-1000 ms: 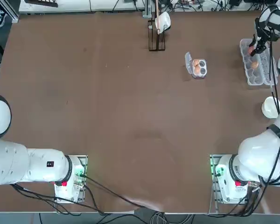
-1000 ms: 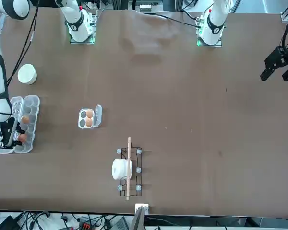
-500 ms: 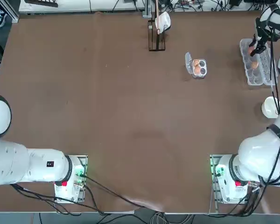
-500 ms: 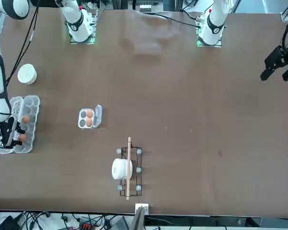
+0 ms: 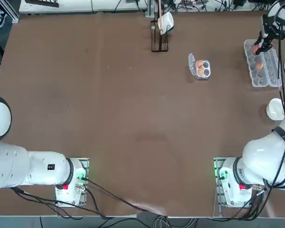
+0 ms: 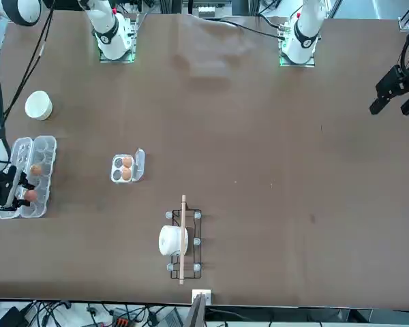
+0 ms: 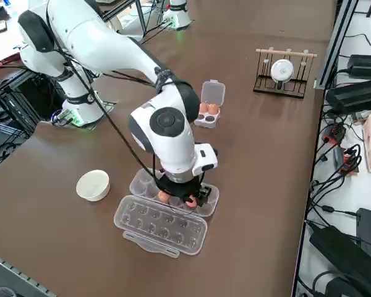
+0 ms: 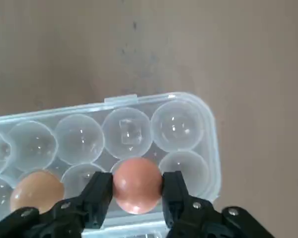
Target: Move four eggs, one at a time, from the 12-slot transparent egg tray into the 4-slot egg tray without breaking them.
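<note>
My right gripper (image 8: 137, 187) is shut on an orange-brown egg (image 8: 136, 173) and holds it just over the end cups of the 12-slot transparent egg tray (image 8: 208, 130). One more egg (image 8: 37, 191) sits in a cup of the same row. From above, the gripper (image 5: 257, 48) hangs over the tray (image 5: 261, 81) at the far right. The 4-slot egg tray (image 5: 206, 74) lies to its left with two eggs (image 5: 200, 67) in it. In the right side view the gripper (image 7: 190, 199) is under the wrist, above the tray (image 7: 207, 199).
A white bowl (image 5: 276, 109) stands near the right edge, on the robot's side of the long tray. A paper-towel rack (image 5: 159, 29) stands at the far edge. The long tray's open lid (image 7: 161, 226) lies flat beside it.
The right gripper has lifted a little with the egg still between its fingers. The egg in the carton and the small tray have not moved.
</note>
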Controlling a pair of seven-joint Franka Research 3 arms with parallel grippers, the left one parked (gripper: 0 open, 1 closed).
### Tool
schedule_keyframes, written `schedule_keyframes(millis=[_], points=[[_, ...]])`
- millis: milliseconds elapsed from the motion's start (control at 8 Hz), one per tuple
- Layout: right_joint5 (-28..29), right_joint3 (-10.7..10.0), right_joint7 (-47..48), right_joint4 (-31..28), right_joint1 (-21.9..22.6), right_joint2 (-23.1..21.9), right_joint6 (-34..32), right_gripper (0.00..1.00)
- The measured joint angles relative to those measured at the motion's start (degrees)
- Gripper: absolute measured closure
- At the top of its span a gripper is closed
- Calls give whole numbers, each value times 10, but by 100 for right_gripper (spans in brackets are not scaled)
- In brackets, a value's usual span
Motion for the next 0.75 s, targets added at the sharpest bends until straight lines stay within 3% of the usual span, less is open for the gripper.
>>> schedule_keyframes(millis=[375,750], points=[[-2,3,52,14,8,-52,-76,43],[-21,7,239,16,62,-115,-212,43]])
